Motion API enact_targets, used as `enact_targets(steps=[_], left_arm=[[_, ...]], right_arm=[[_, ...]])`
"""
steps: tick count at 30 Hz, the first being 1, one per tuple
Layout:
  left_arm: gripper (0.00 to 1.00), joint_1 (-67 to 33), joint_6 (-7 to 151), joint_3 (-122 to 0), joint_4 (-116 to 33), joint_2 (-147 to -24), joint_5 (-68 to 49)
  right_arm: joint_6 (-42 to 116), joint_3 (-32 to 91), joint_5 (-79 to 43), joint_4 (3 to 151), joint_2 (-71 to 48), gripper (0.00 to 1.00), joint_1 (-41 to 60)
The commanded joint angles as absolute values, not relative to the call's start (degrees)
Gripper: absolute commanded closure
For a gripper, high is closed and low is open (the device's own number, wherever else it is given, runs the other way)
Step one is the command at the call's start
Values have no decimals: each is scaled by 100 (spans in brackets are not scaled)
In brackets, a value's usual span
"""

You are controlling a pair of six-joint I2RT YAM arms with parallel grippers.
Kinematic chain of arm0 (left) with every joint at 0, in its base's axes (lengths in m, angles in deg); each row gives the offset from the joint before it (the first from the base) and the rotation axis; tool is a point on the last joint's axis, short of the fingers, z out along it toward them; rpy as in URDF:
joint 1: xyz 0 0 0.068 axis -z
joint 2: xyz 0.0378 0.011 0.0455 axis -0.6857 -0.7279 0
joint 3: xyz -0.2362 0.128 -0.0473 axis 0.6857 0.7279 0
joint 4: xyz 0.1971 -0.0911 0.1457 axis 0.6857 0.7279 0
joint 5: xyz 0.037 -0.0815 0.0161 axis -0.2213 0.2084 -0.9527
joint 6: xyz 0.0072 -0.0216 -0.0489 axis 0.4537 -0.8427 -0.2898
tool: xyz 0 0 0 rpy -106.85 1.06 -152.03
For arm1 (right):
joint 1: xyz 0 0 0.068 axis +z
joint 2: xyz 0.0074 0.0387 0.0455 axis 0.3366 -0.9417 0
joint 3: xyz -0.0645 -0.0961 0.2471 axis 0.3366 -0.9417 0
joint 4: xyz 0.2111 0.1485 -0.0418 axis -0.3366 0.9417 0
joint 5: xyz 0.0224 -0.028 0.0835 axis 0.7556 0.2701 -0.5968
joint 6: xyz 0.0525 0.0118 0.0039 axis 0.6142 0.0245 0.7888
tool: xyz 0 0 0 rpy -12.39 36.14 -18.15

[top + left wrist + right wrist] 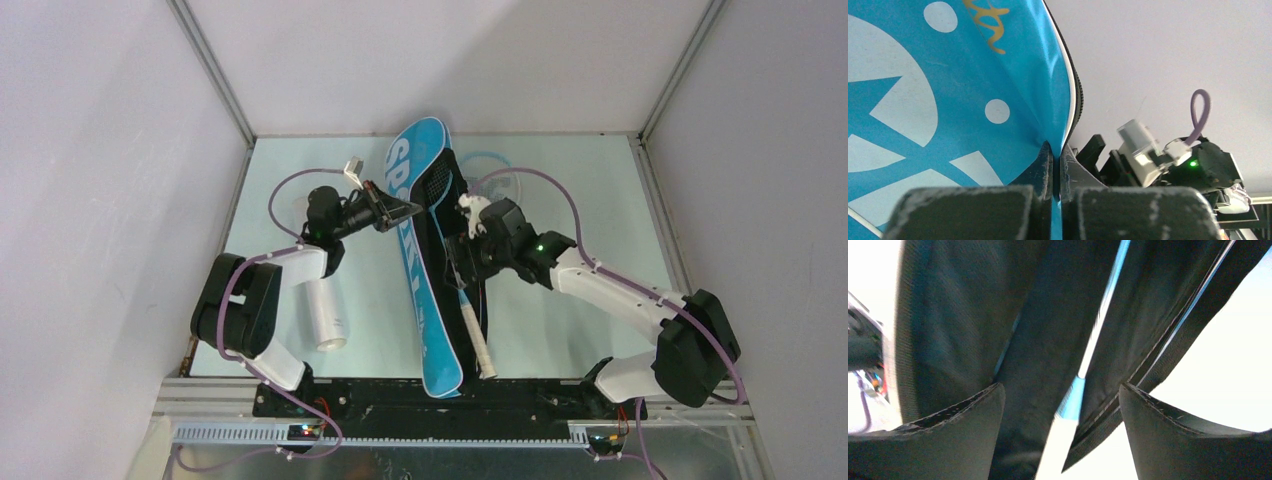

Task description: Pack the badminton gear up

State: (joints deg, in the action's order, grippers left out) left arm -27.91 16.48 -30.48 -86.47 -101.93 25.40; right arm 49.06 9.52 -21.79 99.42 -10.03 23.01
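Observation:
The blue "SPORT" racket bag lies lengthwise down the middle of the table, its black side turned up on the right. My left gripper is shut on the bag's blue edge, the jaws pinching a fold of the fabric and holding it up. My right gripper is open, with its fingers spread over the bag's black fabric and strap. A racket's white handle sticks out of the bag toward the near edge and shows between the right fingers. No shuttlecock shows.
The long white tube lies on the table under my left arm. A faint light-blue racket hoop shows on the mat behind the right gripper. Enclosure walls stand close on both sides and at the back.

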Motion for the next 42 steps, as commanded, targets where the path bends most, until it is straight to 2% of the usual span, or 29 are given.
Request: enact_targets(steps=[1,7,14,16,18,19,21,24,31,36,42], left_arm=[[100,-2754,2098,-3004,-8839,-10100,2667],[100,-2728,2279,-2981,-8647,-10112,2617],[100,-2719,2402,-2961,-8502,-9991,2653],[100,-2713,2461,-2967,-8426,-9968,2635],[100,-2704,2493,-2967,-8407,-9962,2629],[100,-2692,2508,-2967,-8405,-9962,2628],[100,-2661,2560,-2978,-8346,-9961,2626],[100,-2597,2686,-3016,-8166,-9943,2628],[100,-2432,2959,-2966,-7740,-9735,2622],[100,-2279,2822,-2881,-7884,-9656,2693],[100,-2168,1944,-2718,-9001,-9787,2938]], right_arm=[[4960,612,-2535,9883,-1031,25,2399],[5059,582,-2901,9544,-1443,36,2615],[5184,622,-2445,9739,-1786,37,2650],[5192,622,-2460,9792,-1844,41,2692],[5235,626,-2467,9795,-1866,55,2722],[5255,629,-2466,9756,-1825,73,2724],[5313,655,-2528,9631,-1699,89,2691],[5376,874,-2785,9480,-1555,99,2593],[5526,1517,-3574,9563,-1724,100,2461],[5881,1658,-3502,9122,-1939,100,2420],[6247,1659,-2653,8526,-2372,100,2588]])
